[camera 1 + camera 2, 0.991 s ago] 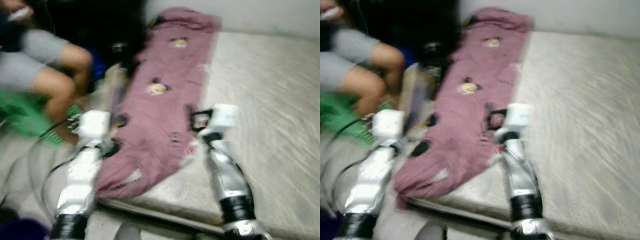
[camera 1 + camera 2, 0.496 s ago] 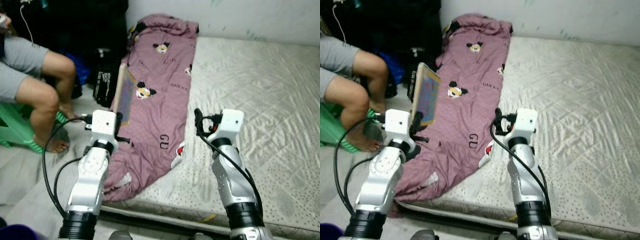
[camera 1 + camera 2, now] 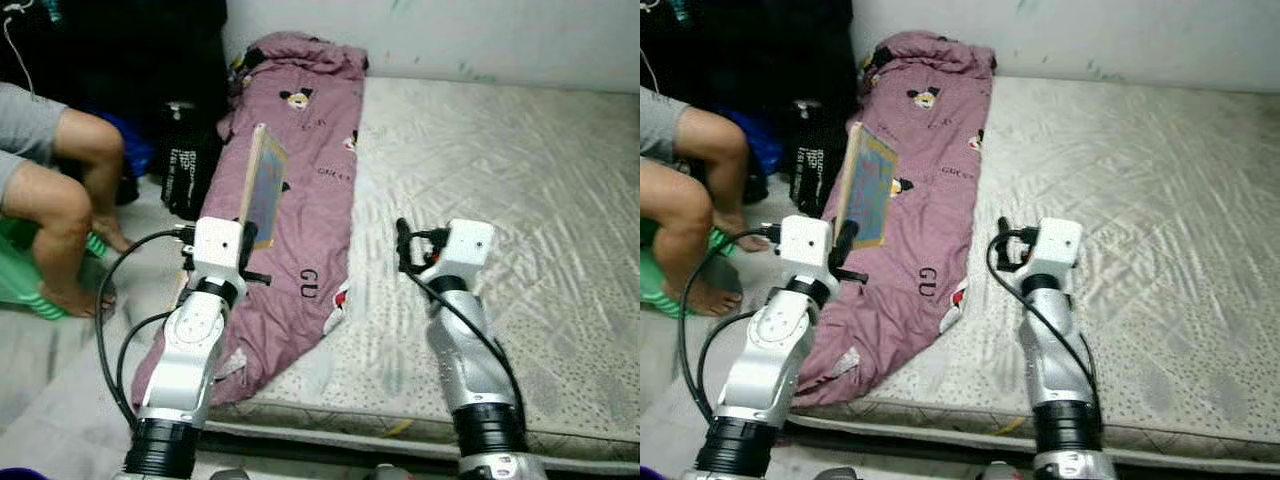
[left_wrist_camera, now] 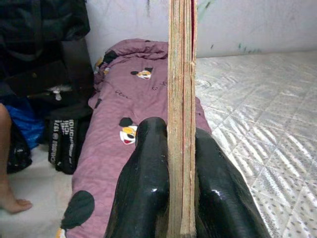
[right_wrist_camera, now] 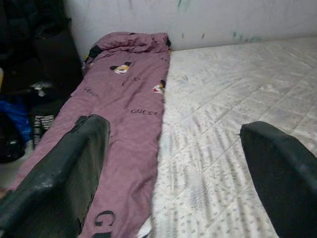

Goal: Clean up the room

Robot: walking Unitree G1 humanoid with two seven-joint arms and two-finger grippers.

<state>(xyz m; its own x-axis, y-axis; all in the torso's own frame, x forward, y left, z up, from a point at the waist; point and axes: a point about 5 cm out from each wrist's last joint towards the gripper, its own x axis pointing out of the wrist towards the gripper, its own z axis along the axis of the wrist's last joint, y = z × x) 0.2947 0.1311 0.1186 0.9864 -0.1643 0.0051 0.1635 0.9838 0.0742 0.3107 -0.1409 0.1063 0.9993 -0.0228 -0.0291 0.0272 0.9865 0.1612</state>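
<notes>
My left gripper [image 3: 250,240] is shut on a thin book [image 3: 263,187] with a colourful cover, held upright over the left edge of the bed. In the left wrist view the book's edge [image 4: 181,99] stands clamped between the two black fingers [image 4: 148,173]. My right gripper [image 3: 403,240] is open and holds nothing, raised above the mattress [image 3: 500,170]; its fingers [image 5: 64,163] stand wide apart in the right wrist view. A long purple blanket [image 3: 300,150] with cartoon mouse prints lies along the mattress's left side and hangs over its near corner.
A person sits at the left on a green stool [image 3: 20,285], bare legs [image 3: 60,200] close to my left arm. A black bag [image 3: 185,170] stands on the floor between the person and the bed. A wall [image 3: 450,35] backs the mattress.
The camera has swung, so the whole scene has shifted left and sharpened. My left gripper still holds the book upright; the right stays open.
</notes>
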